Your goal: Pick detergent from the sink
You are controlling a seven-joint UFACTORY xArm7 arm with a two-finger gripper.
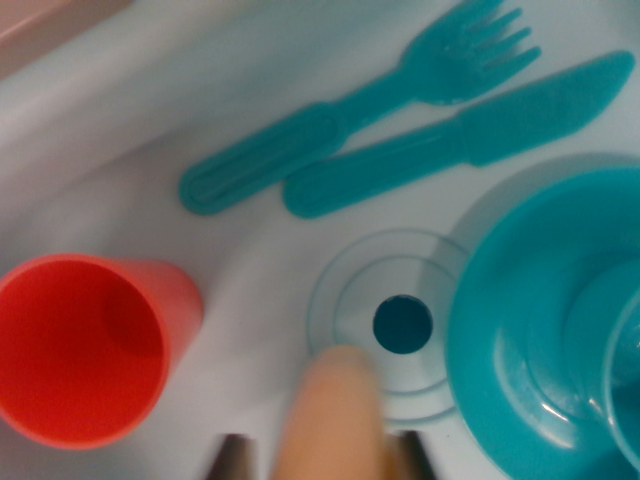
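Observation:
A pale peach, blurred detergent bottle (332, 410) rises from the bottom edge of the wrist view, very close to the camera. My gripper (322, 455) shows only as two dark fingertips at the bottom edge, one on each side of the bottle and close against it. It looks shut on the bottle. The bottle's top points toward the teal drain (402, 324) in the white sink floor (250, 280). Its lower part is out of frame.
A red cup (85, 345) stands open-mouthed at the wrist view's left. A teal fork (340, 120) and teal knife (460, 135) lie side by side at the top. A teal plate (520, 350) holding a teal cup fills the right.

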